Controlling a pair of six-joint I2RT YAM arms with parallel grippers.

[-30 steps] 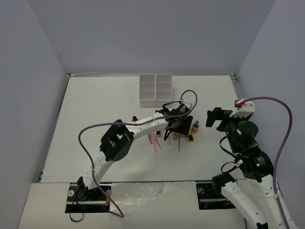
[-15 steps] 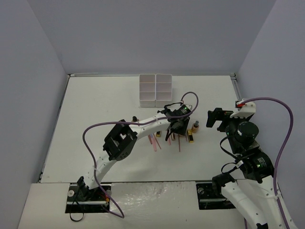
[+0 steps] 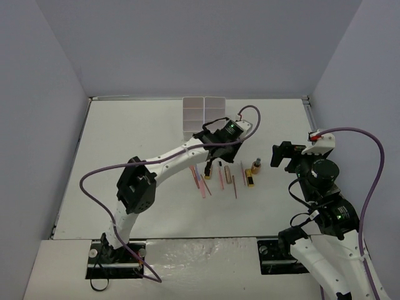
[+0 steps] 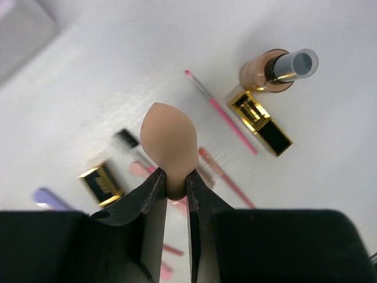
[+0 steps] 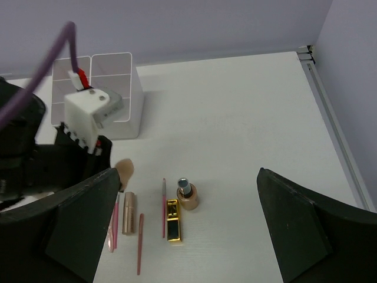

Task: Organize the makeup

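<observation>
The left arm has risen off the scatter of makeup and swung back toward the white box (image 3: 204, 115), uncovering the sticks and tubes it was hiding a second ago. The left tool (image 4: 175, 177) is clamped on a peach sponge (image 4: 168, 141), jaws pinching its narrow end. The sponge's long axis runs straight on from the jaws, its broad end facing away from the tool. It hangs clear of the surface (image 3: 125, 162), above the loose items and in front of the box.

Below it a tan bottle (image 4: 274, 68) stands upright. A black-and-gold tube (image 4: 260, 122) lies flat just beside the bottle, and a pink stick (image 4: 221, 112) lies lengthwise next to that tube. The right tool (image 3: 281, 154) hovers to the right of the group, jaws spread wide and holding nothing.
</observation>
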